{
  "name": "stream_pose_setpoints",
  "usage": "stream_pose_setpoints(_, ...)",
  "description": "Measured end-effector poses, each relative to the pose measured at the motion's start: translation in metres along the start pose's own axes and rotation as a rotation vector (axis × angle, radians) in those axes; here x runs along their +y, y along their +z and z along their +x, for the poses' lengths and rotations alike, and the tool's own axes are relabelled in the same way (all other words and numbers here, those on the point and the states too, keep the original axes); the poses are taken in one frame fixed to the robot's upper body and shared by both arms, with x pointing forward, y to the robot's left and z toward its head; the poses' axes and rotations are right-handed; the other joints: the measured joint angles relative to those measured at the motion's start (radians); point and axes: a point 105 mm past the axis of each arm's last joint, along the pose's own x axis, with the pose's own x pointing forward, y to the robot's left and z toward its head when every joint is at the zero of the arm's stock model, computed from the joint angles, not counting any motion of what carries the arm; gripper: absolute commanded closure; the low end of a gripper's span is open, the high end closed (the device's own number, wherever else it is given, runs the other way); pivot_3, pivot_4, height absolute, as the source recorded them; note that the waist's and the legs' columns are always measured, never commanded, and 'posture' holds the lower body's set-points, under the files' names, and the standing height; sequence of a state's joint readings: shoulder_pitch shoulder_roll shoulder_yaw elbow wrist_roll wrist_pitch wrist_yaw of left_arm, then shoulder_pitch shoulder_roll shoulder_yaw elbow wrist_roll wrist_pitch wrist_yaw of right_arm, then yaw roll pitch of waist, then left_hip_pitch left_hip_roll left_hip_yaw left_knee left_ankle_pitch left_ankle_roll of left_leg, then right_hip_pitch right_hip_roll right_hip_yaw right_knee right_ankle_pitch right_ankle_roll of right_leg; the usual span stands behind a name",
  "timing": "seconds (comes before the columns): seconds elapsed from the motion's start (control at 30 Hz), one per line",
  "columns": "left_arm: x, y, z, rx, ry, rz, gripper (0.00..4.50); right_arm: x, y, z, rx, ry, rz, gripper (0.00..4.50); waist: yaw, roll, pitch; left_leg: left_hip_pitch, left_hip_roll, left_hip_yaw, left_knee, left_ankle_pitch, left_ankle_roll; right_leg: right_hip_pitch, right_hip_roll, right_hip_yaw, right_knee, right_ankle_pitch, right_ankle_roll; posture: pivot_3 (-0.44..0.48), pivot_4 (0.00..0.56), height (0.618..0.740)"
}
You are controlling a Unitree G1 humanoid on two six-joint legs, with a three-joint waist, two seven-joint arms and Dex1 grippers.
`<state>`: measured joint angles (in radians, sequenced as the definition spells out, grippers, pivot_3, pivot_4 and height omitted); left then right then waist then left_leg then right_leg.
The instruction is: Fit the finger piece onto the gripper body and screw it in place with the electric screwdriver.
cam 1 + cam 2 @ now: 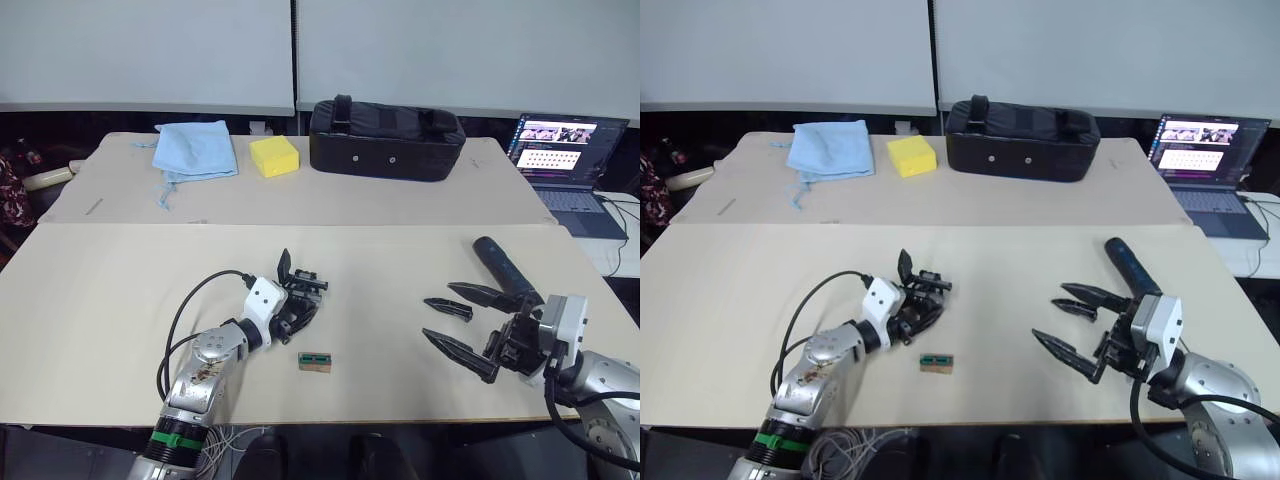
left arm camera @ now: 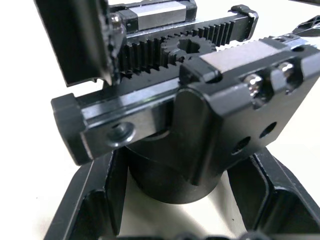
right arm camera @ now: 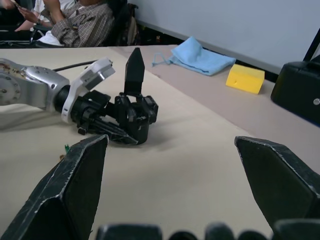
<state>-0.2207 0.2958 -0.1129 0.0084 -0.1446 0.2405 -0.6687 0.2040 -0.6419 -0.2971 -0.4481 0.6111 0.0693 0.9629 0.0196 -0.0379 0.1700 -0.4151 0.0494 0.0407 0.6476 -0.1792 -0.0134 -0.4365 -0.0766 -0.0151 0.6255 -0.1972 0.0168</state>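
The gripper body, a black block with toothed rails and screws, lies at the table's near left, and a pointed black piece stands up from it. My left gripper is shut on its round base; the fingers flank that base in the left wrist view. The finger piece, small, black and tapered, lies on the table at the near right. My right gripper is open, held well above the table with nothing between its fingers. Just behind that gripper lies the electric screwdriver, a dark cylinder.
A tiny brown-and-green box sits just in front of the gripper body. On the far table are a black padded bag, a yellow sponge and a blue cloth. A laptop is at the far right. People sit beyond the table.
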Motion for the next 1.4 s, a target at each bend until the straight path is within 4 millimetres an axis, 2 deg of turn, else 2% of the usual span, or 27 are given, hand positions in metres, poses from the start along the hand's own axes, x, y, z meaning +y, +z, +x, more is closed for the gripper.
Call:
stream_pose_setpoints(0.17,0.005,0.002,0.000,-0.014,-0.212,0.108,2.18,0.007,-0.003,-0.010,0.038,0.014,0.009,0.00,0.004,0.000,0.000,-0.001,0.000,0.000,0.000,0.000,0.000,-0.001,0.000,0.000,0.000,0.000,0.000,0.000,0.150,0.740)
stream_pose_setpoints(0.4,0.018,0.018,0.006,-0.010,-0.491,0.242,2.18,0.018,0.002,-0.017,0.042,0.030,0.022,0.00,0.005,0.000,0.000,-0.003,0.000,0.000,0.000,0.000,0.001,-0.001,0.000,0.000,-0.002,0.000,0.000,0.000,0.150,0.740)
stream_pose_setpoints(0.5,0.014,0.013,0.010,-0.002,-0.560,0.227,2.18,0.025,0.002,-0.018,0.053,0.038,0.039,0.00,0.004,0.000,0.000,-0.004,0.000,0.000,0.001,-0.001,0.001,-0.001,0.000,0.000,-0.002,0.000,0.001,0.000,0.150,0.740)
stream_pose_setpoints(0.6,0.001,0.003,0.013,0.008,-0.640,0.224,2.18,0.027,0.002,-0.019,0.063,0.036,0.047,0.00,0.002,0.000,0.000,-0.004,0.000,0.000,0.001,-0.001,0.001,-0.002,0.000,0.000,-0.002,0.001,0.001,0.000,0.150,0.740)
stream_pose_setpoints(0.93,0.000,0.001,0.017,0.002,-0.655,0.265,2.18,0.026,0.005,-0.020,0.084,0.037,0.059,0.00,0.004,0.000,0.000,-0.002,0.000,0.000,0.003,-0.001,0.001,0.001,0.000,0.000,-0.002,0.001,0.002,0.000,0.150,0.740)
stream_pose_setpoints(1.0,0.001,0.001,0.017,0.008,-0.650,0.250,1.17,0.025,0.006,-0.019,0.084,0.041,0.055,0.00,0.003,0.000,0.000,-0.001,0.000,0.000,0.003,-0.001,0.001,0.001,0.000,0.000,-0.002,0.001,0.002,0.000,0.150,0.740)
stream_pose_setpoints(1.03,0.002,0.001,0.017,0.010,-0.643,0.238,0.87,0.023,0.007,-0.018,0.083,0.045,0.050,0.00,0.002,0.000,0.000,-0.001,0.000,0.000,0.003,-0.001,0.001,0.001,0.000,0.000,-0.002,0.001,0.002,0.000,0.150,0.740)
stream_pose_setpoints(1.07,0.003,0.001,0.016,0.008,-0.638,0.231,0.31,0.023,0.008,-0.017,0.084,0.048,0.046,0.00,0.001,0.000,0.000,-0.001,0.000,0.000,0.003,-0.001,0.001,0.001,0.000,0.000,-0.001,0.001,0.002,0.000,0.150,0.740)
stream_pose_setpoints(1.1,0.004,0.001,0.016,0.007,-0.631,0.223,0.02,0.022,0.008,-0.016,0.084,0.049,0.046,0.00,0.000,0.000,0.000,-0.001,0.000,0.000,0.003,-0.001,0.001,0.001,0.000,0.000,-0.001,0.001,0.002,0.000,0.150,0.740)
stream_pose_setpoints(1.3,0.010,-0.001,0.004,-0.005,-0.579,0.194,0.02,0.019,0.011,-0.013,0.071,0.054,0.042,0.00,-0.014,0.000,0.000,0.000,0.001,0.000,0.002,-0.001,0.002,0.001,0.001,0.001,-0.001,0.001,0.001,0.000,0.150,0.740)
stream_pose_setpoints(1.4,0.017,-0.006,-0.016,-0.011,-0.520,0.167,0.02,0.017,0.012,-0.009,0.059,0.059,0.041,0.00,-0.021,0.001,0.000,0.001,0.001,0.000,0.001,-0.001,0.002,0.001,0.001,0.001,-0.001,0.000,0.001,0.000,0.150,0.740)
